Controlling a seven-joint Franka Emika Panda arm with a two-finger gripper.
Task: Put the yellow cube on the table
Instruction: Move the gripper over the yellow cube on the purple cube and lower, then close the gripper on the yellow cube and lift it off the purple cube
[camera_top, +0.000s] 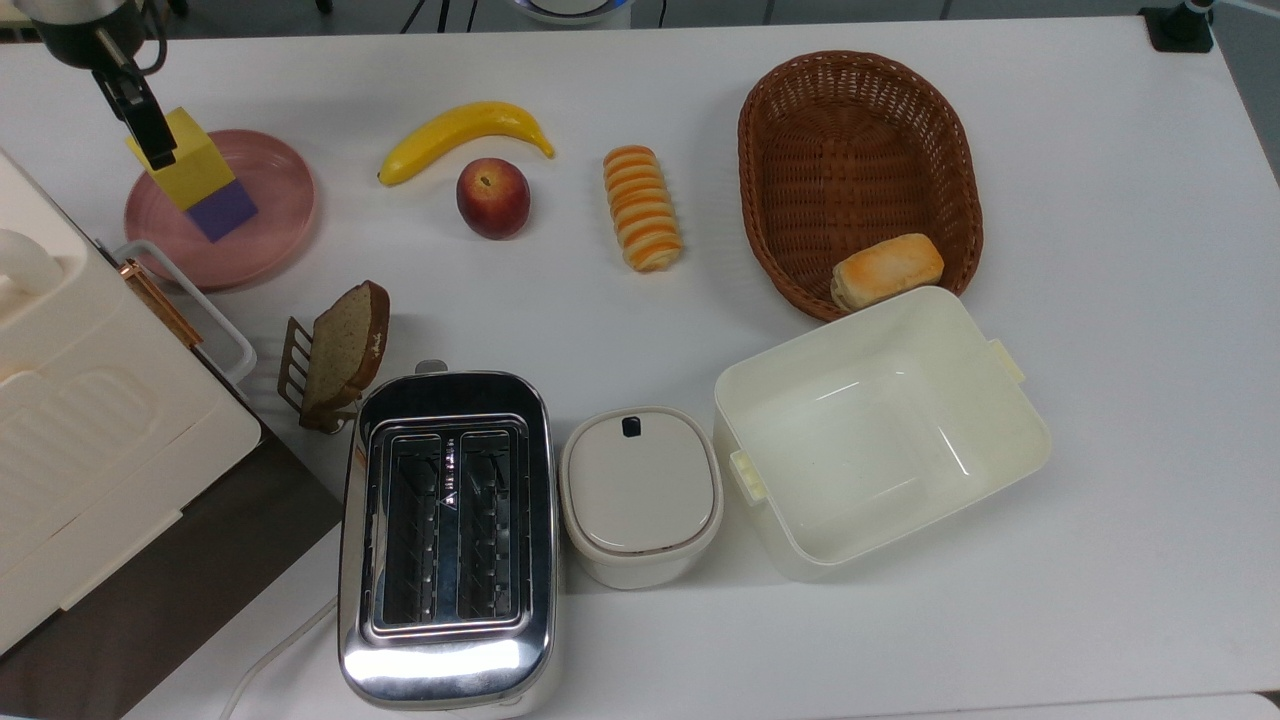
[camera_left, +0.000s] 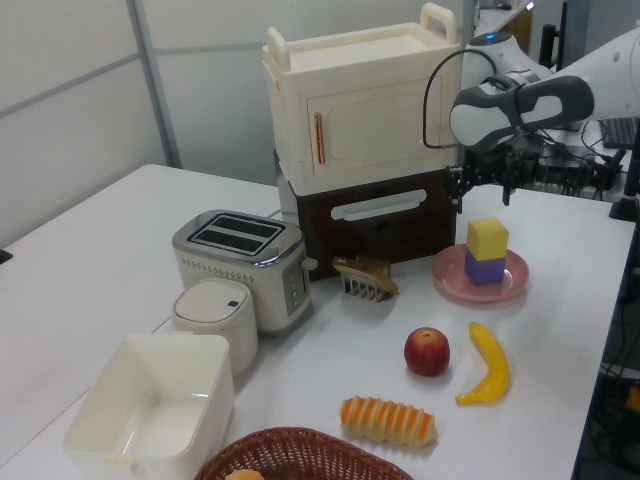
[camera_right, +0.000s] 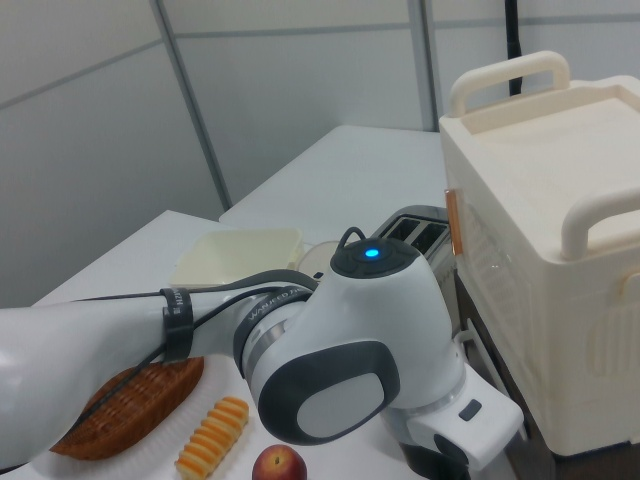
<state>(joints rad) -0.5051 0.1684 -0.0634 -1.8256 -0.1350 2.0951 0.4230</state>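
Note:
The yellow cube sits on top of a purple cube, and both stand on the round pink plate. This stack is at the top view's left end of the white table. My gripper hangs just above the yellow cube, pointing down. It is open and holds nothing. In the left view its fingers stand apart at about the cube's width, a little above the cube's top face. The arm's big white wrist fills the right view's foreground.
A cream cabinet stands close beside the plate. A banana, a peach, striped bread, a toast rack, a toaster, a lidded pot, an open box and a wicker basket lie across the table.

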